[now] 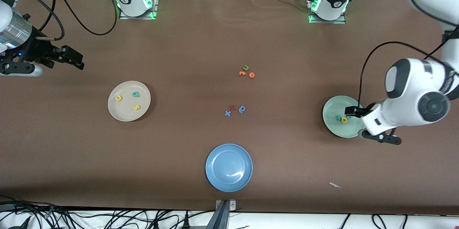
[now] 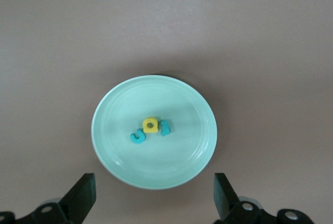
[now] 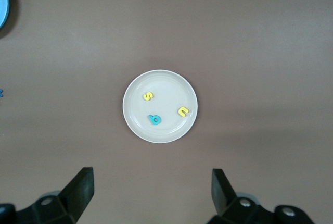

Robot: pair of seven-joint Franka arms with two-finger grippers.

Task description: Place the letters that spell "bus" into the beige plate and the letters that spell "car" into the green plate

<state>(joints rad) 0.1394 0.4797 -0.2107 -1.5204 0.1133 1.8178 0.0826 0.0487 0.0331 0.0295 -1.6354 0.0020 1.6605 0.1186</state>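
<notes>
In the front view, the beige plate (image 1: pixel 129 100) lay toward the right arm's end of the table and carried the teal "b" (image 1: pixel 135 94), the yellow "u" (image 1: pixel 118 98) and the yellow "s" (image 1: pixel 136 107), all apart from one another. The right gripper (image 1: pixel 73 60) hung in the air near the table's edge at that end, away from the plate and holding nothing. Toward the left arm's end, the green plate (image 1: pixel 335 109) held a tight cluster of letters, with the left gripper (image 1: pixel 355 111) well above the plate, empty. Mid-table lay a green "u" (image 1: pixel 245 67) with two orange letters (image 1: pixel 246 74) touching or nearly so, and nearer the camera a blue "x" (image 1: pixel 227 113), a red letter (image 1: pixel 232 107) and a blue rounded letter (image 1: pixel 242 109). The blue plate (image 1: pixel 228 167) sat nearest the camera. In the left wrist view, the left gripper's fingers (image 2: pixel 83 195) stood wide apart over the green plate (image 2: pixel 119 114), in which the yellow "a" (image 2: pixel 150 125) sat between the teal "c" (image 2: pixel 138 136) and the teal "r" (image 2: pixel 165 127), touching them. In the right wrist view, the right gripper's fingers (image 3: pixel 80 190) were spread wide with nothing between them, high above the beige plate (image 3: pixel 166 83), where the "s" (image 3: pixel 148 96), "b" (image 3: pixel 154 119) and "u" (image 3: pixel 183 111) lay separately.
</notes>
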